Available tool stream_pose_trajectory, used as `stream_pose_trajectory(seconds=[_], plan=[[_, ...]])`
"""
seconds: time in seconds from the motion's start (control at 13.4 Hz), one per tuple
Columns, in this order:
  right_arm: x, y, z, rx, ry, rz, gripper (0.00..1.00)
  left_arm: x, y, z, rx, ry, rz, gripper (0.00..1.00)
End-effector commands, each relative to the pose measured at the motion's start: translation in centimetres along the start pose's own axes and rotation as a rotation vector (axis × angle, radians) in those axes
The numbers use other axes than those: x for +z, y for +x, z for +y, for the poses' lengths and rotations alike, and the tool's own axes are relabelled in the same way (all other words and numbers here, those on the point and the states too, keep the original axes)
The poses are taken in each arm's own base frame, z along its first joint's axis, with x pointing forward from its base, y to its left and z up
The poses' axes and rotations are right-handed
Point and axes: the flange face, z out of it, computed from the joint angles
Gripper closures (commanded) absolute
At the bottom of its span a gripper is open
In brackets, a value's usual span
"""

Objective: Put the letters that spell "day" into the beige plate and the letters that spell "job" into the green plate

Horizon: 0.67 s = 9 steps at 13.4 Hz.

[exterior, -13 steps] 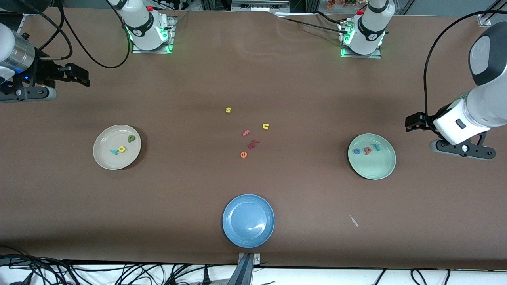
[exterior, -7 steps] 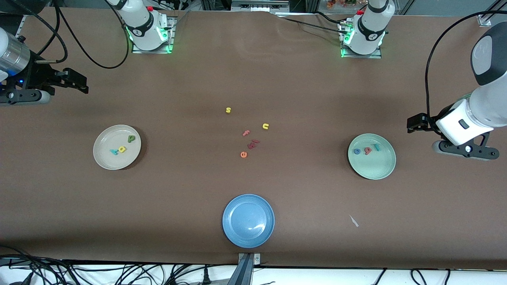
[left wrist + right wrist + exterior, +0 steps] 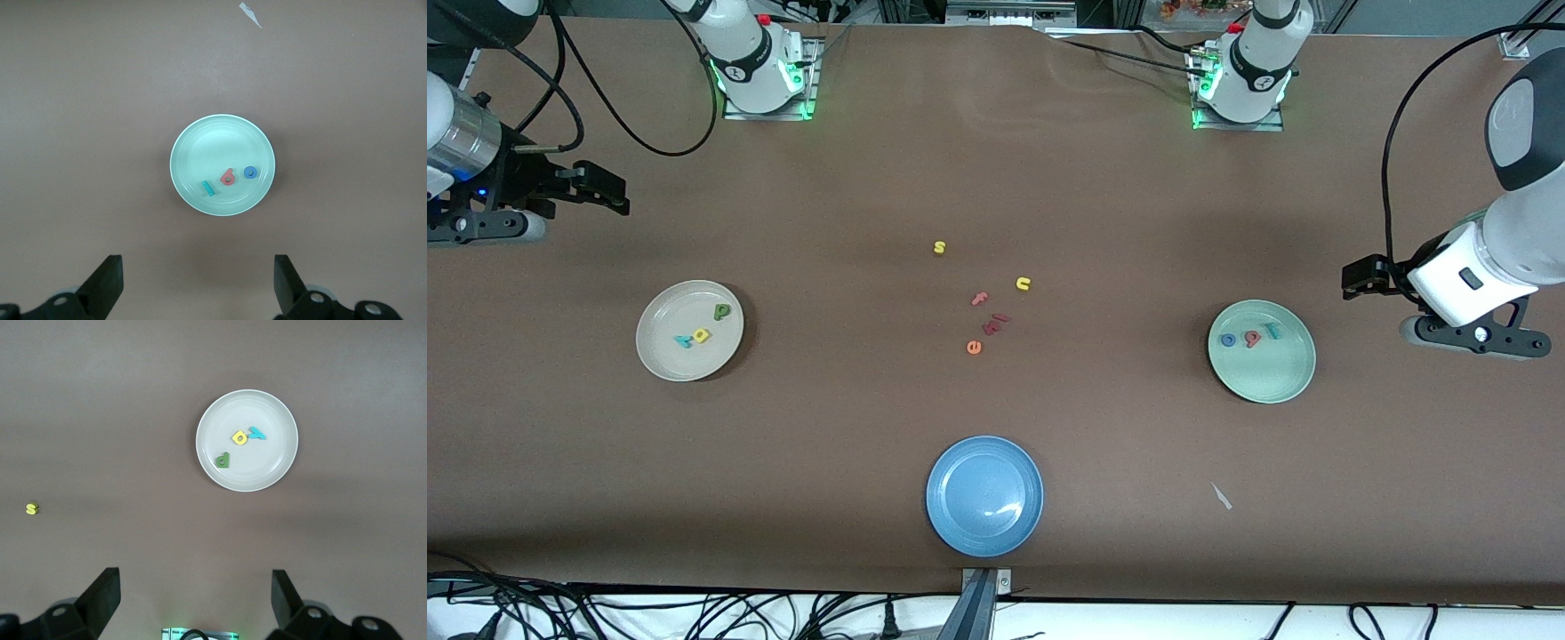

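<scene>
Left gripper (image 3: 195, 283) up over bare table at the left arm's end, jaws spread wide, holding nothing. Right gripper (image 3: 193, 600) likewise raised at the right arm's end, jaws apart, empty. In the beige plate (image 3: 660, 360): yellow "a" (image 3: 702, 335), green "d" (image 3: 721, 311), teal "y" (image 3: 684, 340). In the green plate (image 3: 1272, 384): teal "l" (image 3: 1273, 331), blue "o" (image 3: 1228, 340), red-pink "b" (image 3: 1253, 338).

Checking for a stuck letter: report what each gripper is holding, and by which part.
Nothing is held. The left gripper and right gripper are both open and empty, raised at their own ends of the table.
</scene>
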Motion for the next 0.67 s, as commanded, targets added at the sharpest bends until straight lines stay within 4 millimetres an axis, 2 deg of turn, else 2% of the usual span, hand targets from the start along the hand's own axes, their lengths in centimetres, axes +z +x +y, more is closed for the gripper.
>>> stream_pose_trajectory(seconds=[0.0,0.22,0.6], plan=[[-0.34,0.20,1.05,0.007,0.019,-0.001,0.00,-0.67,-0.51,-0.11,-0.011,-0.017,0.013,0.01],[-0.30,0.12,1.95,0.020,0.022,-0.003,0.00,-0.68,-0.50,-0.02,-0.008,-0.016,0.013,0.01],[-0.22,0.17,1.87,0.018,0.022,-0.005,0.00,-0.63,-0.48,-0.10,-0.009,-0.018,0.014,0.02]])
